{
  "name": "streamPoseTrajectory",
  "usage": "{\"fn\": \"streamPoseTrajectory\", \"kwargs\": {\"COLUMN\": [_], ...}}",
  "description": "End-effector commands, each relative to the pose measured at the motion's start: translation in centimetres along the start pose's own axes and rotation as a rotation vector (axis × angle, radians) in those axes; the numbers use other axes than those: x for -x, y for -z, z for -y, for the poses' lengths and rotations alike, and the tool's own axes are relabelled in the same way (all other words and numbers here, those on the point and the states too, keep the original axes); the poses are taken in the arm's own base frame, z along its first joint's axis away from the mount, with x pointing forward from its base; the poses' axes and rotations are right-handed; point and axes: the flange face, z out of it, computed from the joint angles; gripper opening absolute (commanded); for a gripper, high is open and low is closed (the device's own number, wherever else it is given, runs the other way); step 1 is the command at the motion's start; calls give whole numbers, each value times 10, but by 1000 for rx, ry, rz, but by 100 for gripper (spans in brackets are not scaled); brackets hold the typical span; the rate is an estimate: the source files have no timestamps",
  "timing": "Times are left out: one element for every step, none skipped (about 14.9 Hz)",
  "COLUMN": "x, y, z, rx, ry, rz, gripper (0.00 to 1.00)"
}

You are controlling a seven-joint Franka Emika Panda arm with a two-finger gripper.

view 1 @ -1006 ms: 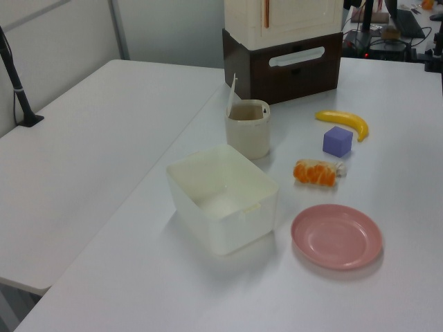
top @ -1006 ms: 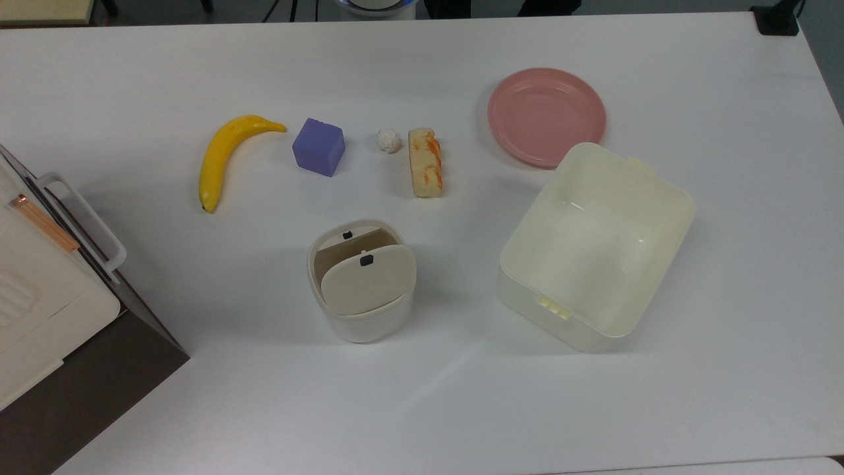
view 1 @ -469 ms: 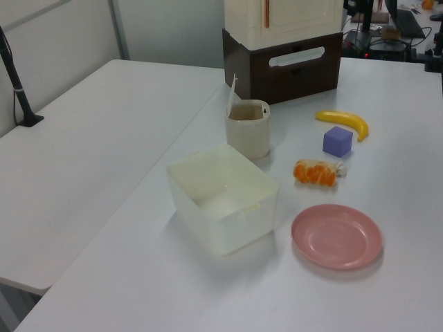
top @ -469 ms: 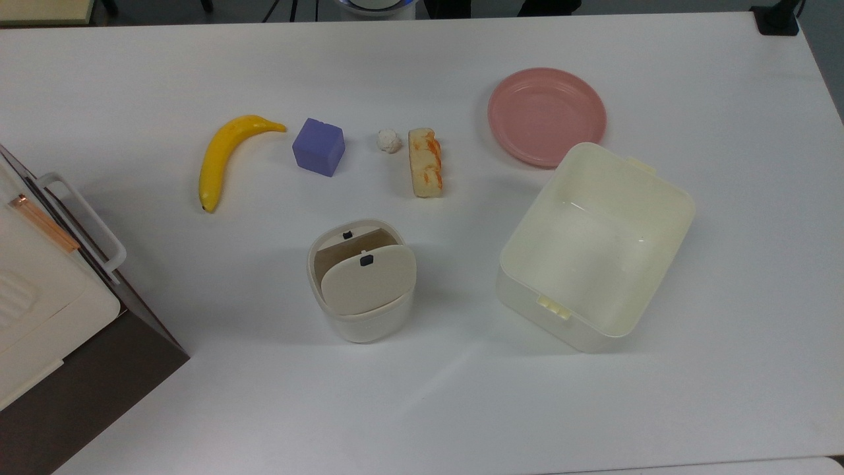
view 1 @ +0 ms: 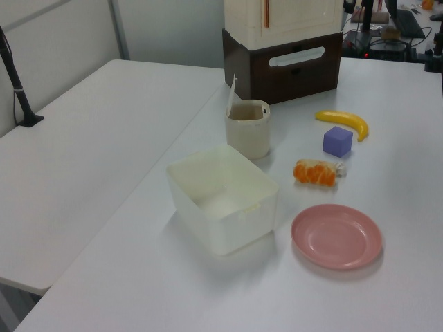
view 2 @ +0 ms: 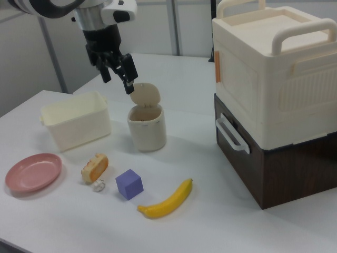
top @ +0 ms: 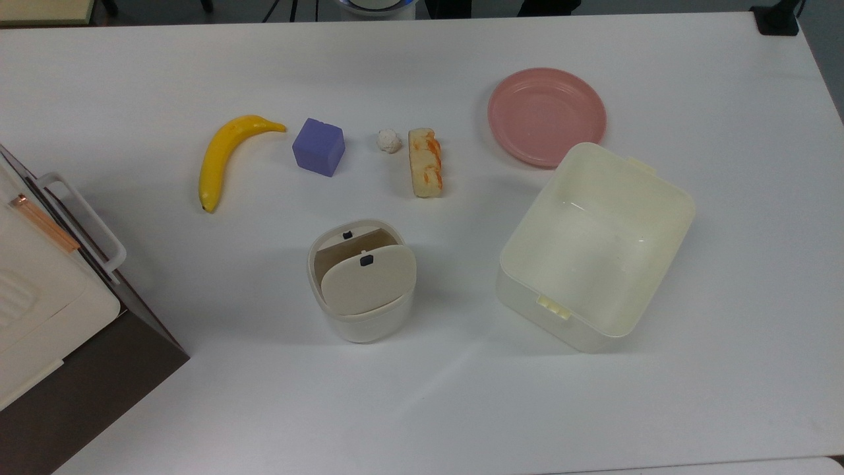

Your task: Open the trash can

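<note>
Gripper: black two-finger gripper [view 2: 118, 71] hung in the air above and to the right view's left of the trash can [view 2: 147, 125]; its fingers stood apart, nothing between them.
Arm pose: the white and black arm [view 2: 79, 10] came in from the right view's upper left corner, its wrist bent downward, fingers pointing down toward the lid [view 2: 144, 95] without touching it.
Trash can shape: small cream-white plastic bin with rounded-square walls, smooth and a little glossy.
Trash can lid: flat beige plate, raised nearly upright on the bin's rim, so the mouth was open; in the top view a small black button [top: 366, 261] showed on the lid and a second dark mark on the inner panel.
Trash can place: it stood on the white table [top: 422, 409], in the top view between the storage box [top: 39, 310] and the tub [top: 597, 247].
Tub: larger lidless cream rectangular container with thin walls, well apart from the trash can, nothing seen inside.
Plate: round pink plate [top: 546, 116], smooth, right beside the tub.
Bread piece: oblong pale piece with orange marks [top: 425, 162], behind the trash can in the top view.
Small ball: white crumpled lump [top: 389, 140], just beside the bread piece.
Cube: purple block [top: 319, 146], matte, with soft edges.
Banana: yellow curved banana [top: 227, 153], farther from the trash can than the cube.
Storage box: cream upper part with handles on a dark brown base.
</note>
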Motion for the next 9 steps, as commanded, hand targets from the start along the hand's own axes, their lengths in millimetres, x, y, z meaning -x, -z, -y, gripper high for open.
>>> {"fn": "streamPoseTrajectory", "kwargs": {"x": [8,8,7,6,6,6,5,5,5], "y": [-6,-7,-9,-11,-11,-9,-9,-8,-8], "z": [2,3,2,2,1,2,3,4,4], "rx": [-27,-26,-23,-21,-20,-19,-19,-19,-19], "ry": [107,98,67,46,38,40,43,44,44], "rz": [54,57,63,66,66,60,55,52,51], "gripper": [100,100,100,100,100,100,100,100,100]}}
